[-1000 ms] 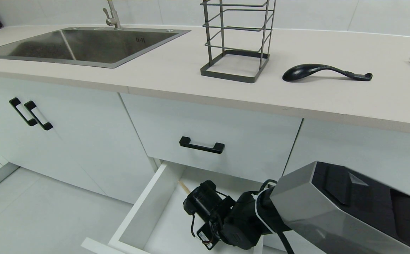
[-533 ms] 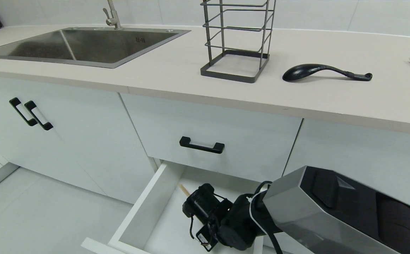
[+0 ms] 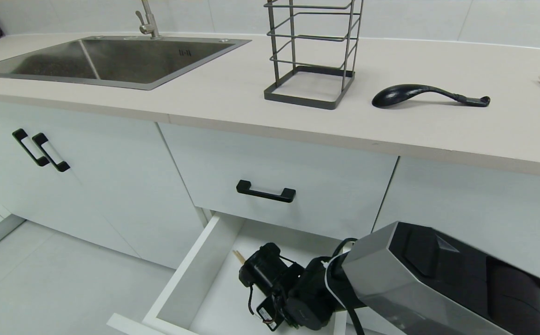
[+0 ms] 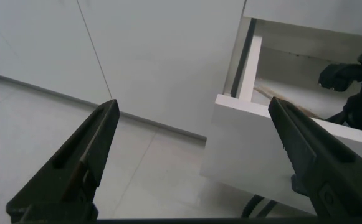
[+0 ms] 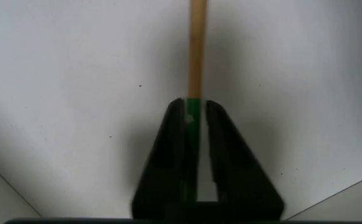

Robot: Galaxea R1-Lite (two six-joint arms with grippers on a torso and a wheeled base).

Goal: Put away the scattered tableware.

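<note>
Chopsticks (image 5: pixel 197 56) being let go by the right hand (image 5: pixel 196 118) inside the open drawer (image 3: pixel 190 279)

I am watching the right hand letting go of the green end of the wooden chopsticks, its jaws opening around them, with the bare wood sticking out ahead over the drawer's white floor. I cannot tell whether the tips are touching that floor. The drawer is standing pulled out below a shut one. My left hand (image 4: pixel 192 109) is hanging low over the room floor, off the drawer's front corner, jaws spread wide and gripping nothing. Up on the bench (image 3: pixel 232 97), a black spoon (image 3: pixel 418 93) is lying just beside a wire rack (image 3: pixel 311 56), and the sink (image 3: pixel 111 56) is sitting well to the left.
</note>
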